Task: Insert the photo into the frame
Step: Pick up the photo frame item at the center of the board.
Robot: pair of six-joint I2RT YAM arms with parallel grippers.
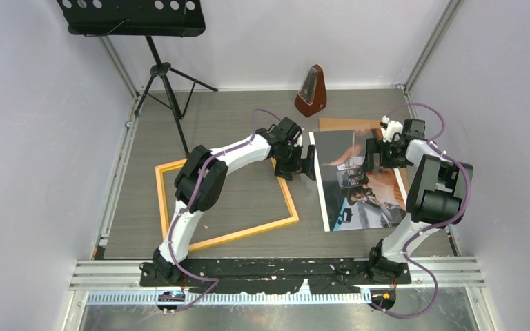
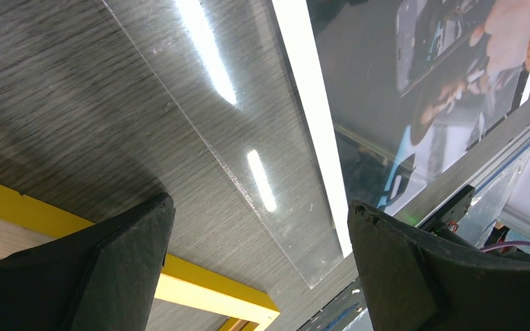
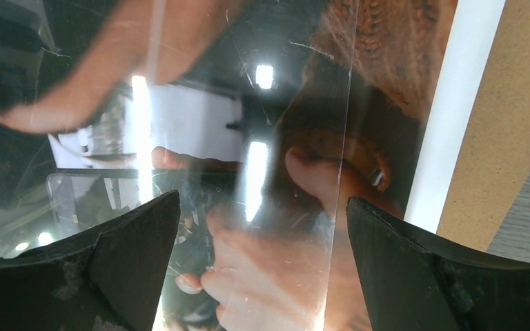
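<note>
Photo (image 1: 362, 181): flat on the counter (image 1: 248, 124), right half, face up, outside the frame (image 1: 248, 232)

Frame: flat on the left half, turned a little askew, bare counter showing inside it. Its near right corner sits near the photo's left edge, with a gap between

Brown backing sheet (image 1: 345, 124): shows past the photo's far edge; in the right wrist view it lies just beside the white border

Clear sheet (image 2: 248, 124): lies over the photo and overhangs its left border onto the counter. One edge of it crosses the print in the right wrist view

Left gripper (image 1: 300, 165): above the strip of counter between frame and photo, fingers (image 2: 76, 269) spread wide, nothing between them

Right gripper (image 1: 379, 155): over the far half of the photo, fingers (image 3: 83, 276) spread wide, holding nothing; contact with the clear sheet cannot be told

Metronome (image 1: 311, 92) upright at the far edge; music stand (image 1: 134, 17) at far left
</note>
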